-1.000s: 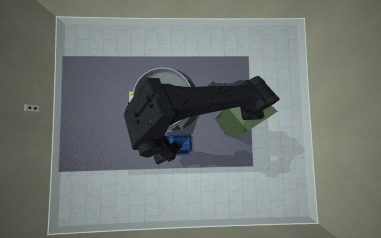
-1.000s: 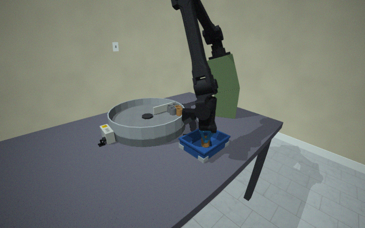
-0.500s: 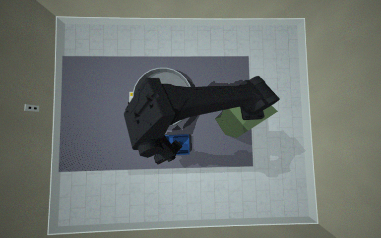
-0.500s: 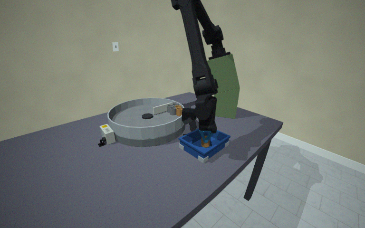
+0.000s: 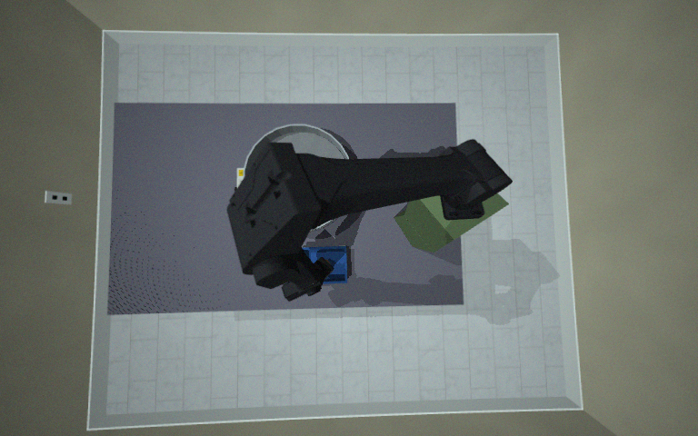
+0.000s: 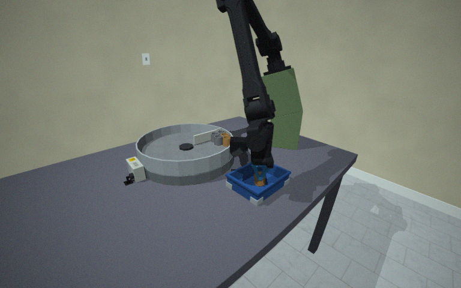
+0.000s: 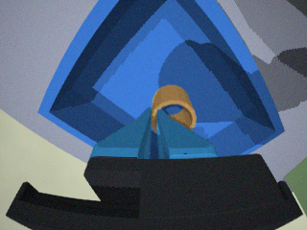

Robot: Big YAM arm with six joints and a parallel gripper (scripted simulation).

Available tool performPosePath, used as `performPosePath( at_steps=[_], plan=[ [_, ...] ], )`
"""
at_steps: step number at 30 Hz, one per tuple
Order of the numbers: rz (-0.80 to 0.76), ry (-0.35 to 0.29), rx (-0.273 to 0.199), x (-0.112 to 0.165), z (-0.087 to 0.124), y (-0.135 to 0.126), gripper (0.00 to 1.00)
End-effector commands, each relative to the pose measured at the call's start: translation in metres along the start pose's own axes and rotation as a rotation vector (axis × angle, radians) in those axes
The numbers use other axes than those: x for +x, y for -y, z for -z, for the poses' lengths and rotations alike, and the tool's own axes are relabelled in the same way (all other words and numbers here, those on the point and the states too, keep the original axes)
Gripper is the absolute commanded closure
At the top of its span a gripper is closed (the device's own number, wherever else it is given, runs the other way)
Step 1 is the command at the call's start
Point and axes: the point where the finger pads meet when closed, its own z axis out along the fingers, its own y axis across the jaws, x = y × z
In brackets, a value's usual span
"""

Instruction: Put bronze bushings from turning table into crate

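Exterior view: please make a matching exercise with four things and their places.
Things:
1. bronze bushing in the gripper
2. second bronze bushing
3. black hub
4. white box

Places:
A. centre of the turning table
B. outside the turning table's wall, on the desk
C. inside the blue crate
D. on the turning table, beside the steel bushings

Pairs: 1-C, 2-D, 3-A, 4-B

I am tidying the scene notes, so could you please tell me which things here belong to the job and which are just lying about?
Part of the job:
- bronze bushing held by the end effector over the crate
- second bronze bushing on the turning table
- steel bushings, which stay put

Just lying about:
- green block
- small white box beside the turning table
- wall plate
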Motion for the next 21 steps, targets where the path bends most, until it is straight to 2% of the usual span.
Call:
performPosePath(
  at_steps=[1, 3, 4, 21],
  plan=[
    [-0.008, 0.008, -0.024, -0.0084, -0.0023, -0.0125, 1.0],
    [-0.008, 0.008, -0.024, -0.0084, -0.0023, -0.0125, 1.0],
    [-0.008, 0.008, -0.024, -0.0084, -0.0023, -0.0125, 0.85],
    [-0.008, 0.008, -0.024, -0.0084, -0.0023, -0.0125, 0.85]
  ],
)
